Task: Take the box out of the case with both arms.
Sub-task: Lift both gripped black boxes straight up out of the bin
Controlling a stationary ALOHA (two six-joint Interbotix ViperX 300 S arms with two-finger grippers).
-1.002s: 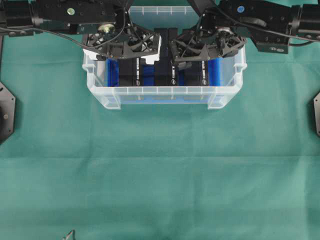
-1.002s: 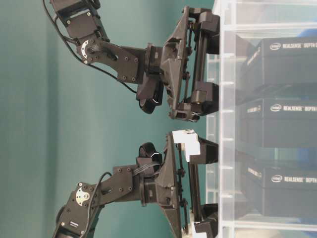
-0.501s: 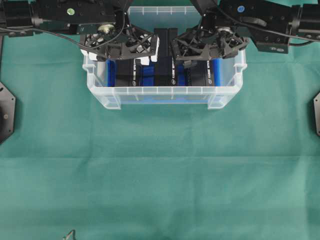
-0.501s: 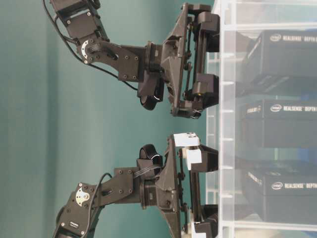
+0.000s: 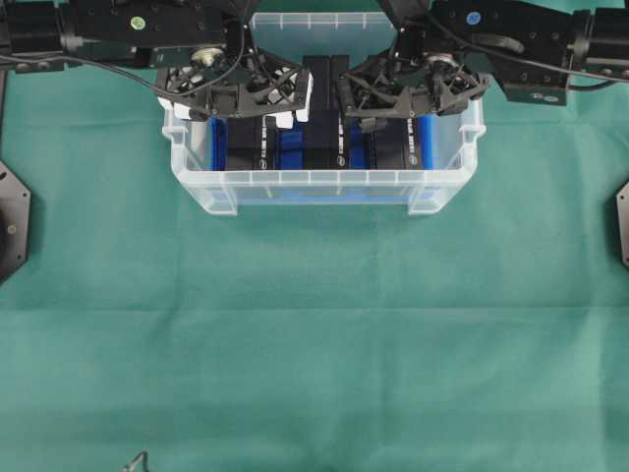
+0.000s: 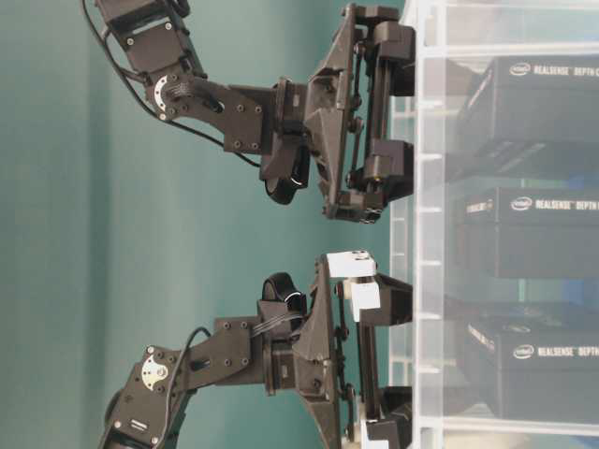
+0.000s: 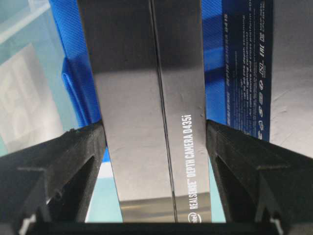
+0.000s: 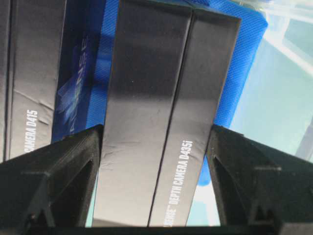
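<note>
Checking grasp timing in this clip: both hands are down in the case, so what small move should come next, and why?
Probably lift both straight up. The left hand clamps the left D435i box on both sides, the right hand clamps the right D435i box, and the case walls block any sideways exit.

The large rectangular case (image 5: 324, 182) is clear, smooth, faintly frosted plastic, and it stands on a matt green woven cloth (image 5: 314, 334) with soft creases. The black cardboard boxes (image 7: 146, 107) inside have a satin sheen that catches light, with slight scuffs and white print, beside glossy blue printed card (image 8: 83, 63). The black lattice-frame grippers (image 6: 360, 122) look like matt, slightly grainy plastic.
</note>
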